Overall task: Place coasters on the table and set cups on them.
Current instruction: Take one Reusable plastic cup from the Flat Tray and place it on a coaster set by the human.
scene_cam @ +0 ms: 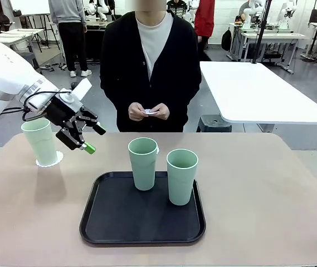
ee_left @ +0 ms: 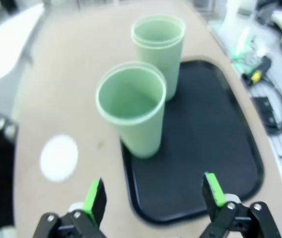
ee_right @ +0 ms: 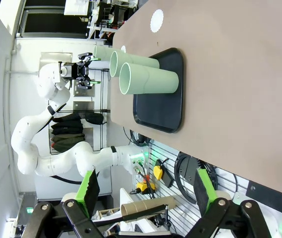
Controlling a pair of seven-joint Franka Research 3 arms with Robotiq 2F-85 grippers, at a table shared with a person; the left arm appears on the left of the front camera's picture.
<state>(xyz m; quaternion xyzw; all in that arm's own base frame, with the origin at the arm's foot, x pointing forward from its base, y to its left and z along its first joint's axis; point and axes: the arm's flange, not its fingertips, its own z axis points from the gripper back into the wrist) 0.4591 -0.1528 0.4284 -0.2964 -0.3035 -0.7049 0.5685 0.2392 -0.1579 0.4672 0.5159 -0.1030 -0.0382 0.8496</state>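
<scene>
While my left pincer (scene_cam: 93, 139) hangs with its fingers apart near the table's (scene_cam: 258, 183) far left corner, one cup (scene_cam: 40, 142) stands upright just beside it on a coaster (scene_cam: 50, 161). A second cup (scene_cam: 143, 163) and a third cup (scene_cam: 181, 176) stand upright on the black tray (scene_cam: 119, 222) by the near edge. A bare coaster (ee_left: 59, 157) lies just beyond the tray's far edge. The person's hands (scene_cam: 150, 111) hold a small white disc. My right pincer (ee_right: 146, 187) is spread wide, off the table's edge.
</scene>
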